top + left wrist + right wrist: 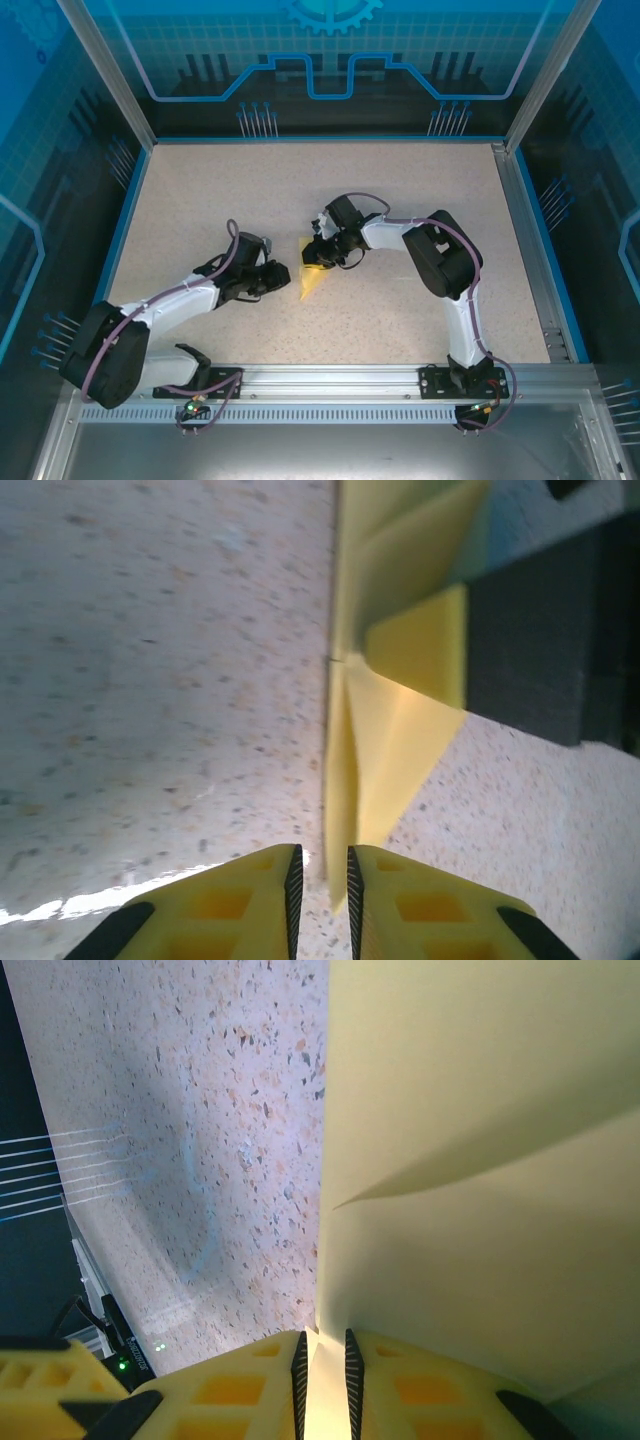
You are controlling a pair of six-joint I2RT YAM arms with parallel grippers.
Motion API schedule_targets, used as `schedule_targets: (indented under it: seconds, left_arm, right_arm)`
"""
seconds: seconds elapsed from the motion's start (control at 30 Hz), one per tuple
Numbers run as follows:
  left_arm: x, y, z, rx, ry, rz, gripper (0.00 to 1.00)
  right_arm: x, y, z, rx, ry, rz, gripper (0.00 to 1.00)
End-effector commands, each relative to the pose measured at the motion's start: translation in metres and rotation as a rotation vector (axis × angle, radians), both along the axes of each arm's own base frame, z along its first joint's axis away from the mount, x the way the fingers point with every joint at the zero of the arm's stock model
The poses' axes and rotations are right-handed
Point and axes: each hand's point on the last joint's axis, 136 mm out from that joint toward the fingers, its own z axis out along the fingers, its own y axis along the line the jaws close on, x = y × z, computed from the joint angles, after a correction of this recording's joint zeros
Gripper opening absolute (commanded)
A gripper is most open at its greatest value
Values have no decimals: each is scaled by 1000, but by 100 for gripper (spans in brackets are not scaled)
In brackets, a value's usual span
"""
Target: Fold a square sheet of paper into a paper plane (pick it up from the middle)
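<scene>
Yellow paper sits mid-table in the top view, between the two arms, already folded down to a narrow pointed wedge with its tip toward the near edge. Right gripper is on the wedge's far, wide end; left gripper is just beside its left edge, contact unclear from above. Left wrist: paper looks held on edge, several layers and creases showing, one flap splaying right, long folded spine running down toward the left gripper. Jaws nearly together, thin slot between them, and the paper's tip reaches that slot; cannot tell whether it is pinched or free. A dark arm body sits at the paper's upper right. Right wrist: paper takes up the right half as pale overlapping layers with one crease shadow, speckled table on the left. Right gripper is clamped on the paper, a lit strip of sheet running straight into the narrow gap between the fingers. Progress, as a judgement: pickup and nose folds done, body folded in half along the spine, so well past halfway. Probably left: wing folds, crease pressing, setting it down. Wings not clearly formed.
</scene>
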Motion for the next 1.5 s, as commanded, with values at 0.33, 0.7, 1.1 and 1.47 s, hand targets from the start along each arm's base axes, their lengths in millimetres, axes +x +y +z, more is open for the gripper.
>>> schedule_targets:
  seconds: [0.33,0.7,1.1,1.47]
  left_arm:
    - [16,-35,4,-151,60,-69,34]
    - [21,-53,-14,-193,131,-125,27]
    - [11,-56,-32,-186,190,-164,9]
    - [-11,-52,-46,-195,217,-205,6]
  right_arm:
    - [-10,-11,-19,-51,49,-4,21]
    - [-10,-9,-14,-27,50,-11,21]
    - [-11,-9,-16,-31,52,-10,21]
    - [-14,-9,-22,-34,72,-5,21]
